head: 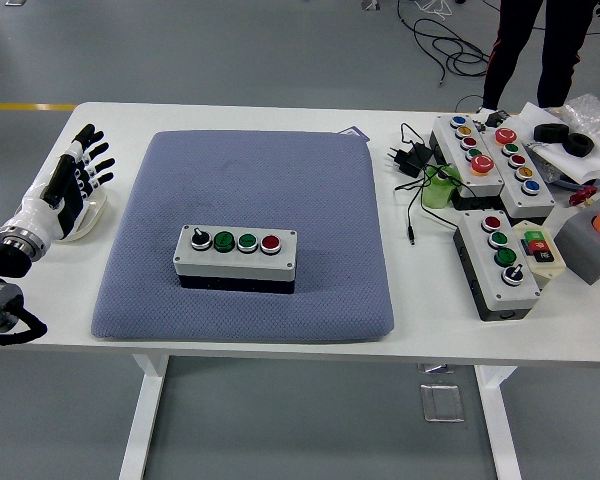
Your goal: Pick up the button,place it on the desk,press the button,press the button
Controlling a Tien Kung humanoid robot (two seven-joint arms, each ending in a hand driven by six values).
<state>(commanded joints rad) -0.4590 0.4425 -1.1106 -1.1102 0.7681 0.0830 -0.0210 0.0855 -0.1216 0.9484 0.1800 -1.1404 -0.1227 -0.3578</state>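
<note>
1. Head view: the left hand [77, 172] enters from the left edge over the white table [280, 340], fingers spread and straight, holding nothing; the palm side is black, the fingers black with white bands.
2. Just beneath and behind the hand lies a shallow white tray [92, 215], partly hidden by it.
3. To the right of the hand, well apart from it, a blue-grey pad [250, 190] covers the middle of the table.
4. On the near half of the pad, right of the hand and nearer the table's front edge, rests the button box [236, 257]: grey top, black base, lying flat. Its top carries, from the end nearest the hand outward, a black rotary knob, two green buttons and a red button. No lettering on it can be read.
5. Far to the right of the hand, beyond the pad, lie two long grey control boxes [485, 160] side by side with red, blue, green and yellow buttons, and nearer the front a third grey box [496, 262] with red, green and black controls.
6. Touching the third box's right side sits a small switch unit [540, 250] with a green and a red key; its markings are too small to read.
7. A black plug adapter with cable [405, 160] lies between the pad and the long boxes.
8. At the top right, behind the table, a person's legs [535, 50] in dark trousers stand on the floor.
</note>
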